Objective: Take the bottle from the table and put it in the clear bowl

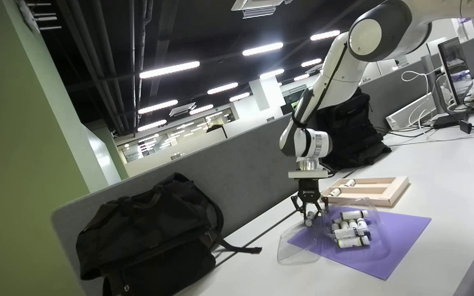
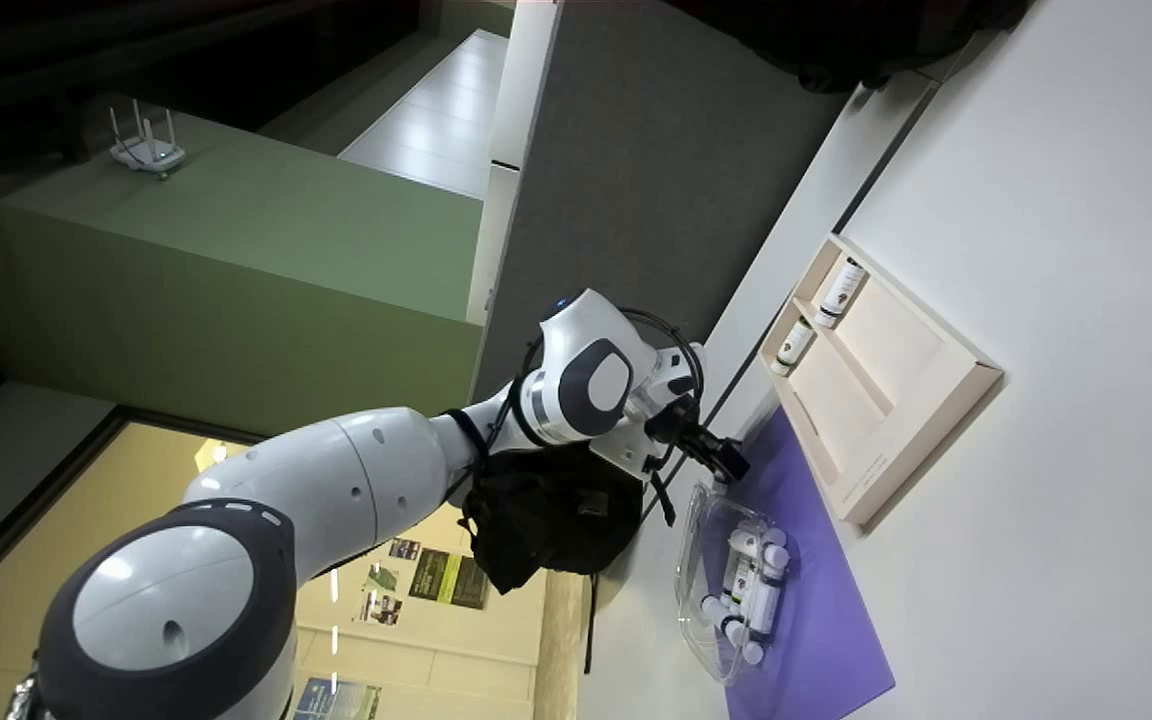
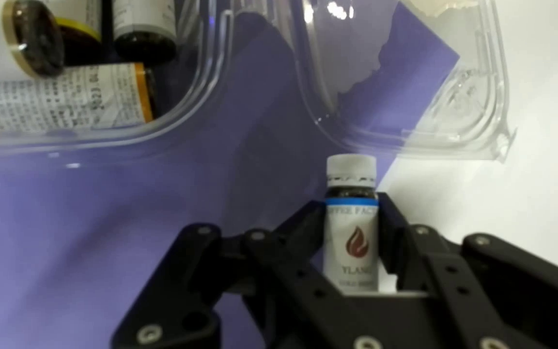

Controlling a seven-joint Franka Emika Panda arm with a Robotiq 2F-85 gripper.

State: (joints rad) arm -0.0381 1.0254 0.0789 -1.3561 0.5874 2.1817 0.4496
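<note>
A small bottle [image 3: 352, 242] with a white cap, a blue band and a red flame on its white label is between my gripper's fingers in the wrist view. My gripper [image 3: 351, 228] is shut on its sides, with the cap sticking out past the fingertips. In an exterior view the gripper [image 1: 311, 211] holds the bottle [image 1: 309, 221] low over the table, lying on its side. I cannot tell whether it touches the table. The clear bowl [image 3: 213, 80] is a see-through plastic box holding several bottles. It shows beside the gripper in an exterior view [image 1: 364, 202].
A clear lid [image 3: 472, 116] lies open beside the bowl, just past the bottle's cap. A purple mat [image 1: 405, 230] lies under the bowl. A wooden tray [image 1: 397, 191] with 2 bottles stands behind. A black bag [image 1: 150, 234] rests against the grey partition [image 1: 253, 164].
</note>
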